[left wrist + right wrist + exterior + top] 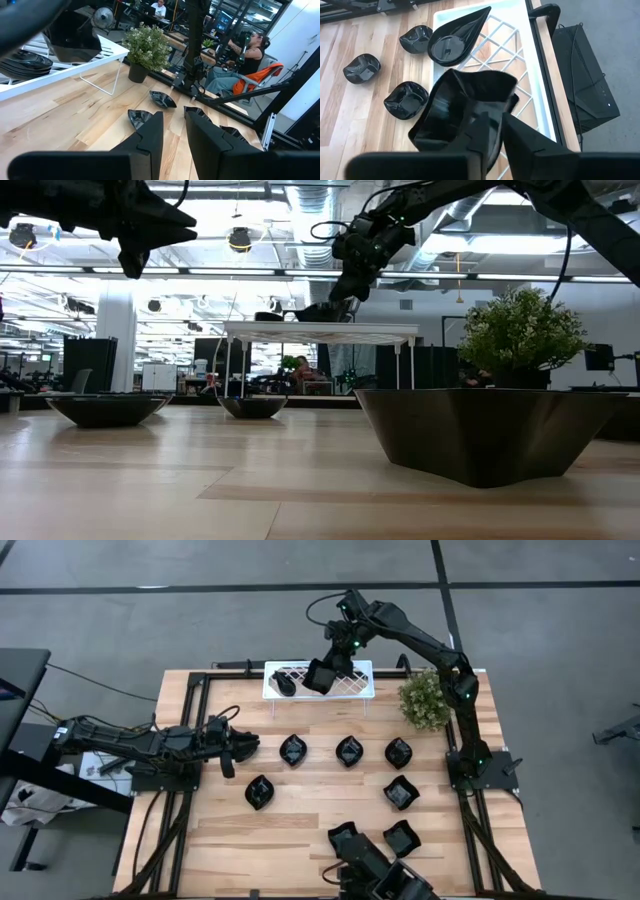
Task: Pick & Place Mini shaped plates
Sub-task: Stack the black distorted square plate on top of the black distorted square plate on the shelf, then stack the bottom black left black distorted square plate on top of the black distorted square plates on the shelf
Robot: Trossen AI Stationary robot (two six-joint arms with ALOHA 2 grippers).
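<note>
My right claw [487, 131] sits over the white rack [355, 683] at the far edge of the desk [300, 840], its fingers clamped on the rim of a square plate [465, 110]. That plate hangs tilted just above the rack's lattice. Beside it on the rack, toward the left, lies a teardrop plate [455, 37], flat, its pointed tip aimed at the rack's far edge.

My left claw [238, 746] hovers over the left side of the desk, well apart from the rack; its fingers [150, 137] stand a little apart and hold nothing.

More small plates lie on the bare wood: four in a row across the middle [349, 751], one nearer on the left [259, 792], two down the right side [400, 792], and one at the near edge [343, 836]. A potted plant [426, 700] stands right of the rack.

I can read no brand, label or writing anywhere.

The plates are all glossy black, shallow, with raised wavy or folded rims that catch the light; the held one has wavy, curved sides.
</note>
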